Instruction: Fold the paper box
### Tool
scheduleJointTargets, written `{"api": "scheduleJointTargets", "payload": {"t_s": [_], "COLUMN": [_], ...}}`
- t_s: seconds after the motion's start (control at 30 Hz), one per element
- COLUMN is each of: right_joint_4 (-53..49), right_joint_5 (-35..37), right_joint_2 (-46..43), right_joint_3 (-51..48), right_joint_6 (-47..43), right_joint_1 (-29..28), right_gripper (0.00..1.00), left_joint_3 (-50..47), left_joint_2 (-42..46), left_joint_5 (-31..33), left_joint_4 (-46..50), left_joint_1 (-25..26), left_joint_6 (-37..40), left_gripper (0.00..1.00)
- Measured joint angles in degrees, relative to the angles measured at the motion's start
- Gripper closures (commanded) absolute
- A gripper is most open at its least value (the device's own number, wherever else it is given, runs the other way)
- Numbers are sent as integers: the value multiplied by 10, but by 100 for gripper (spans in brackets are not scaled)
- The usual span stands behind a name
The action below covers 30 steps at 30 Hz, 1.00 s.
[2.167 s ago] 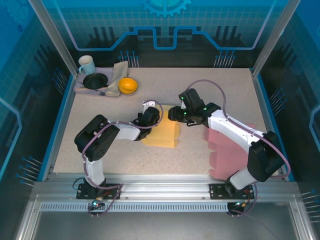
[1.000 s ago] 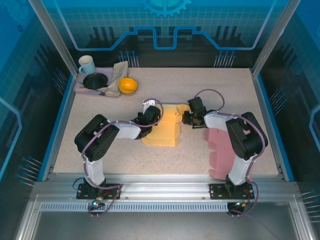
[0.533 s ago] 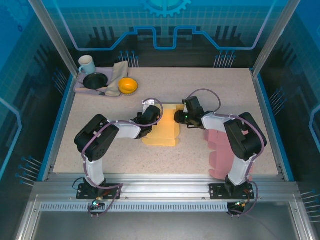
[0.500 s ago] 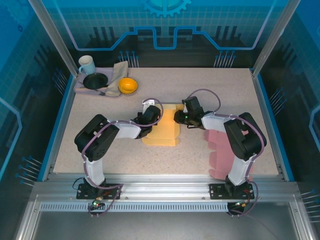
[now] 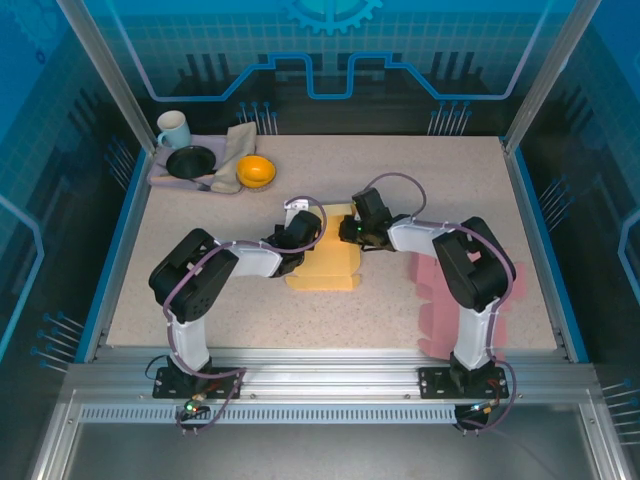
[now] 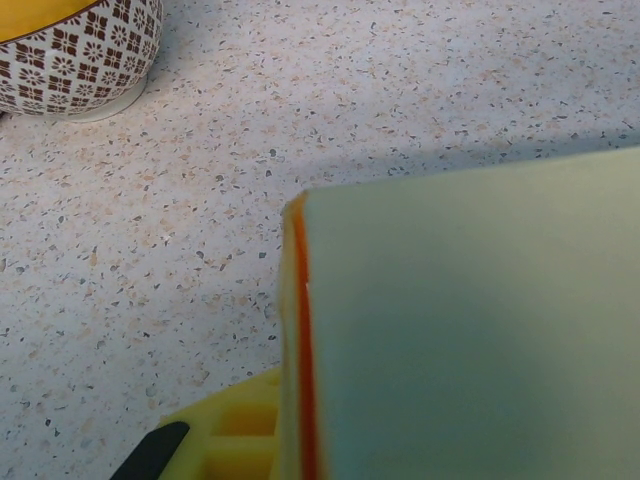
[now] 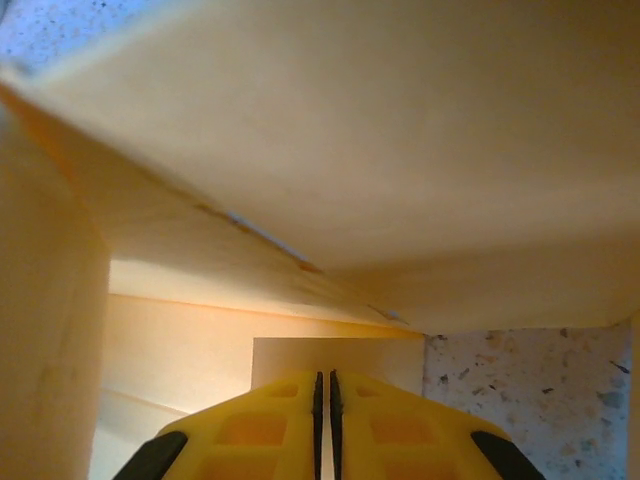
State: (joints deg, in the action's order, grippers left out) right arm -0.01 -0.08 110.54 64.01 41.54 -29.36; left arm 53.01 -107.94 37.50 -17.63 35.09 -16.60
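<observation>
The yellow paper box (image 5: 325, 268) lies partly folded at mid-table. My left gripper (image 5: 303, 232) is at its back left corner, shut on a raised pale panel (image 6: 470, 320) with an orange edge; one yellow finger (image 6: 235, 440) shows beside that edge. My right gripper (image 5: 350, 232) reaches in from the box's right side. In the right wrist view its fingertips (image 7: 325, 400) sit nearly together, a hairline gap between them, under a slanted box flap (image 7: 350, 130). A small flap (image 7: 340, 355) lies just beyond the tips. I cannot tell if paper is pinched there.
A tray (image 5: 160, 178) at the back left holds a mug (image 5: 173, 128), a black dish (image 5: 190, 160), a cloth (image 5: 235, 150) and an orange bowl (image 5: 255, 171), whose patterned side (image 6: 70, 50) is close to my left wrist. A pink sheet (image 5: 450, 300) lies at the right.
My right gripper has moved left into the box under the flap, and its jaws have closed further. The left gripper has kept its hold and place.
</observation>
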Motion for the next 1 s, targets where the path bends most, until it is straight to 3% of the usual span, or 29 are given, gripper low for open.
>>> {"api": "scheduleJointTargets", "payload": {"t_s": [0.27,0.47,0.6,0.73,0.83,1.0], "right_joint_4": [-25,-83,-127,-188,-238,-265], "right_joint_5": [-2,-27,-50,-59,-62,-93], "right_joint_2": [-19,-83,-135,-165,-172,-172], "right_joint_3": [-6,-7,-3,23,73,154], "right_joint_6": [-3,-35,-70,-131,-241,-520], "right_joint_1": [-3,3,31,67,90,125], "right_gripper": [82,80,77,67,65,62], "left_joint_3": [2,5,5,5,5,5], "left_joint_2": [0,0,0,0,0,0], "left_joint_5": [2,2,2,2,2,2], "left_joint_4": [5,11,12,12,12,12], "left_joint_1": [0,0,0,0,0,0], "left_joint_6": [-1,-1,-5,-5,-7,-7], "left_gripper": [94,93,93,93,93,93]}}
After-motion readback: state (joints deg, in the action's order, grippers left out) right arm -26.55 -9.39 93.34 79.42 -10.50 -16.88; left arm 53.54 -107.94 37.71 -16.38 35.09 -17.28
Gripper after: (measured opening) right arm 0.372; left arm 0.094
